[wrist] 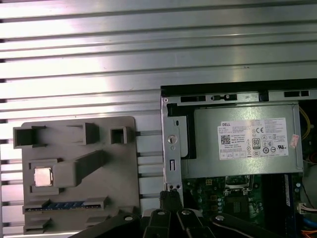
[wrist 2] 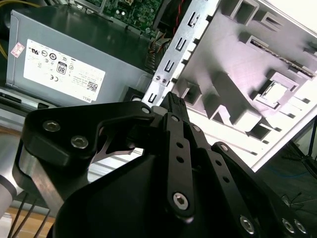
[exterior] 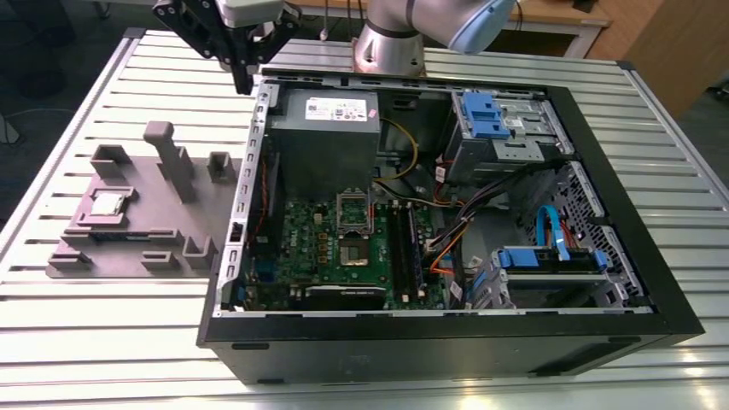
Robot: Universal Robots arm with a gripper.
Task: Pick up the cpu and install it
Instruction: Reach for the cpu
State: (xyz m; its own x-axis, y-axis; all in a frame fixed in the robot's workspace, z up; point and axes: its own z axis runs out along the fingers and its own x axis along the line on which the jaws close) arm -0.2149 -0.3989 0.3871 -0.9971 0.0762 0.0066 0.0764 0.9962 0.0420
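Our gripper (exterior: 242, 81) hangs with its fingers drawn together and nothing between them. In the exterior view it is poised above the side wall of the open computer case (exterior: 456, 335), just over the corner where the power supply (exterior: 324, 128) sits. That wall's metal edge is the nearest thing beneath it in both wrist views.

Out to one side of the gripper, outside the case and well apart from the fingertips, lies the grey fixture plate (exterior: 142, 249) on the slatted metal table (exterior: 114, 342). The cpu (exterior: 108, 203) rests flat in a square recess of that plate, shiny top upward, untouched. We judge the recess is there to keep the chip squared and at a known spot, with raised blocks around it for other parts. In the first wrist view the cpu (wrist: 43, 176) sits snug inside its pocket on the plate (wrist: 119, 173).

To the other side, past the power supply and deeper in the case, the green motherboard (exterior: 302, 239) lies flat with its socket (exterior: 355, 248) uncovered and empty, apparently ready to receive the chip. Farthest from the gripper, the case holds drive cages with blue latches (exterior: 496, 115) and loose cables.
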